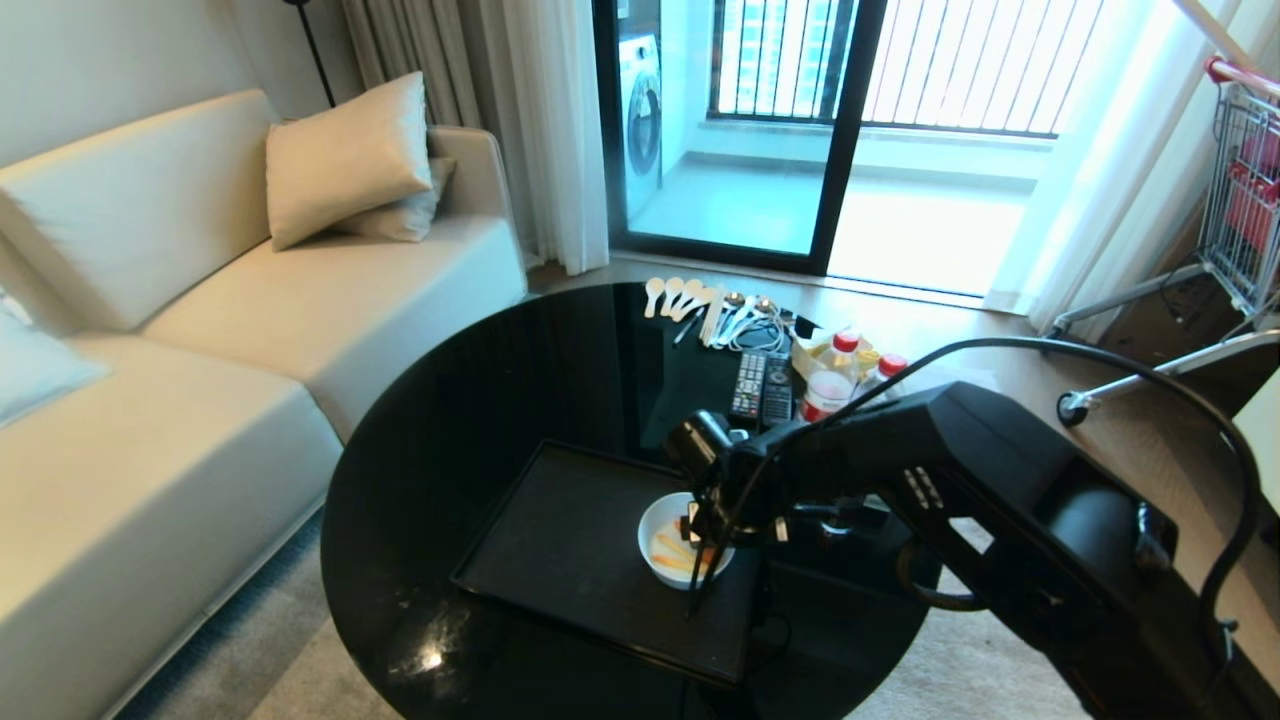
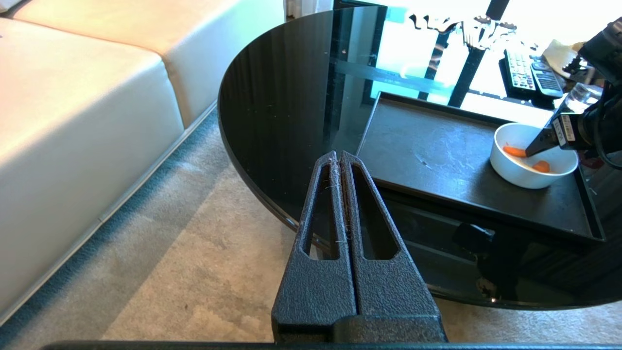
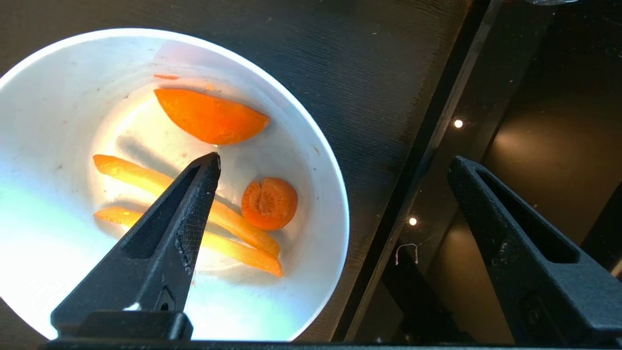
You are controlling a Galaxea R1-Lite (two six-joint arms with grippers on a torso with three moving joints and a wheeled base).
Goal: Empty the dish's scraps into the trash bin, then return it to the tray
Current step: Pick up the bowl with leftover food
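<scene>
The dish (image 1: 655, 545), a small white bowl, stands at the right end of the black tray (image 1: 560, 540) on the round table. Orange chunks and yellow strips, the scraps (image 3: 209, 114), lie inside the dish (image 3: 58, 121). My right gripper (image 3: 335, 159) hangs open over the dish's right rim. One finger (image 3: 194, 204) reaches into the bowl above the strips, and the other is outside, past the tray's rim (image 3: 427, 146). My left gripper (image 2: 340, 154) is shut and empty, parked low beside the table's near edge. The trash bin is out of view.
Two remotes (image 1: 760, 385), red-capped bottles (image 1: 830, 385) and a row of spoons (image 1: 690, 297) sit at the far side of the glossy black table (image 1: 450, 420). A cream sofa (image 1: 200, 350) stands to the left and a shopping cart (image 1: 1240, 190) at the far right.
</scene>
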